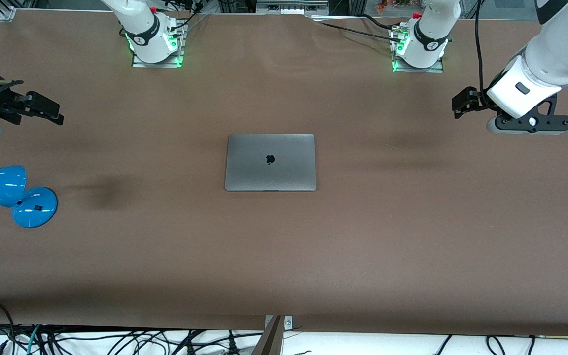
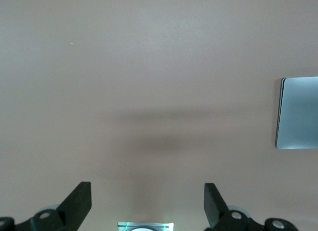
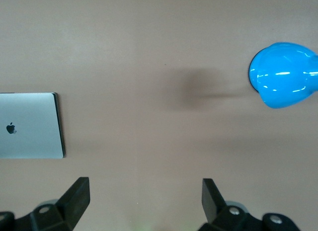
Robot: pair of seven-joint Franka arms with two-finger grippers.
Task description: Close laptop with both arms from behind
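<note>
The left gripper [image 2: 147, 203] hangs over bare table toward the left arm's end, its 2 black fingers [image 2: 77, 201] spread wide apart with nothing between them. The right gripper [image 3: 145, 200] hangs over bare table toward the right arm's end, its 2 fingers [image 3: 74, 197] likewise spread wide and empty. Both grippers are well apart from the laptop and nothing stands between them and it.

1 laptop [image 1: 270, 162] lies flat in the middle of the brown table [image 1: 284, 256], its grey lid fully down and the black logo facing up. In the left wrist view only 1 edge strip of the laptop [image 2: 298, 113] shows, cut off by the frame; the right wrist view shows most of its lid [image 3: 30, 125].

1 glossy blue desk lamp [image 1: 10, 195] sits near the right arm's end, nearer the front camera than the laptop, its neck cut off at the frame edge.

2 white arm bases, those of two other arms, stand along the table's edge, their upper parts cut off
</note>
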